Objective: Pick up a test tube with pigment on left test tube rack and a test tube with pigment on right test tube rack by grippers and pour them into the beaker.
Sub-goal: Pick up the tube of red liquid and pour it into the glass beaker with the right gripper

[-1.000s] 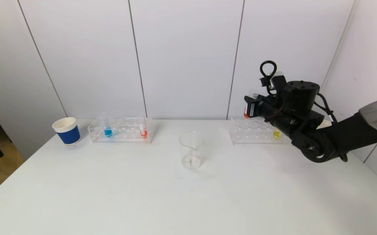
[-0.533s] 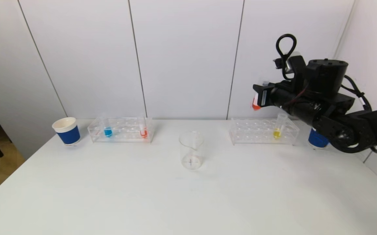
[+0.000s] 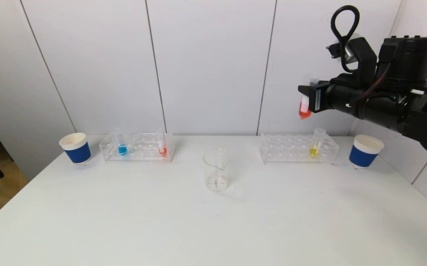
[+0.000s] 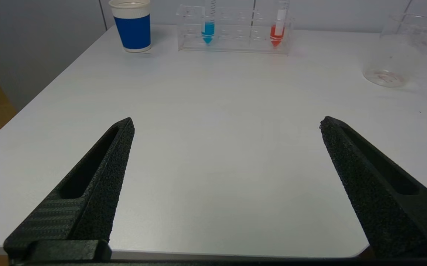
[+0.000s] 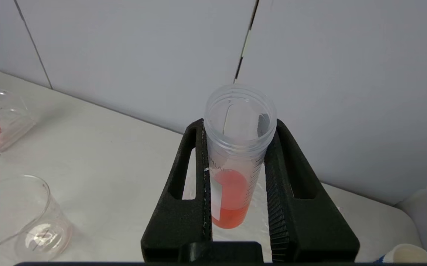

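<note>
While the right gripper [image 3: 307, 101] is holding a test tube [image 3: 304, 107] of orange-red pigment high above the right test tube rack [image 3: 298, 148], its jaws are clamping the tube's upper body from both sides, as the right wrist view is showing [image 5: 235, 159]. The tube is hanging roughly upright, open end up, clear of the rack. One tube of yellow pigment [image 3: 314, 143] is standing in that rack. The beaker [image 3: 217, 170] is sitting near the table's [image 3: 213, 229] middle, between the two racks and well apart from the raised tube. The left test tube rack [image 3: 137, 147] is holding a blue tube [image 3: 122, 145] and an orange-red tube [image 3: 162, 145]. A blue paper cup [image 3: 75, 148] is standing beside each rack's outer end. The left gripper [image 4: 226, 123] is hovering low near the table's front edge, jaws spread wide, gripping nothing.
</note>
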You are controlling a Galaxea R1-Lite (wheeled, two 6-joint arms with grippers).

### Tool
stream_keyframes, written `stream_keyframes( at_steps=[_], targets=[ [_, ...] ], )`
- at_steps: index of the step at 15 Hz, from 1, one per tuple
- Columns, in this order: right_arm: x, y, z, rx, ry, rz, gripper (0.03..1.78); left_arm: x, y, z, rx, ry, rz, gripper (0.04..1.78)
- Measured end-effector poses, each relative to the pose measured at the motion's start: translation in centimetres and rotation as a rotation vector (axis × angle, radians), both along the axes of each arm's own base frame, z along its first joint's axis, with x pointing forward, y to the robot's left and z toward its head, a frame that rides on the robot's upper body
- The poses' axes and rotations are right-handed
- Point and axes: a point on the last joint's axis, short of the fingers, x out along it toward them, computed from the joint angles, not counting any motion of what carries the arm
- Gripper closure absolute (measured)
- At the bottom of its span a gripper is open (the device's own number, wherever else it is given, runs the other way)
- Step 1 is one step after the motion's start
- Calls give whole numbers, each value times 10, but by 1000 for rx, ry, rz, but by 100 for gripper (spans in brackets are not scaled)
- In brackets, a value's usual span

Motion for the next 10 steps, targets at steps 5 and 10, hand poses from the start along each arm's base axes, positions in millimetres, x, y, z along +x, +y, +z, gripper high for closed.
stream_keyframes(
  at_steps=[5, 10],
  targets=[
    [-18, 14, 19, -56, 29, 65, 133, 0, 0, 0, 0, -1, 0, 6],
    [-27, 31, 25, -171, 18, 194, 133, 0, 0, 0, 0, -1, 0, 6]
  ],
)
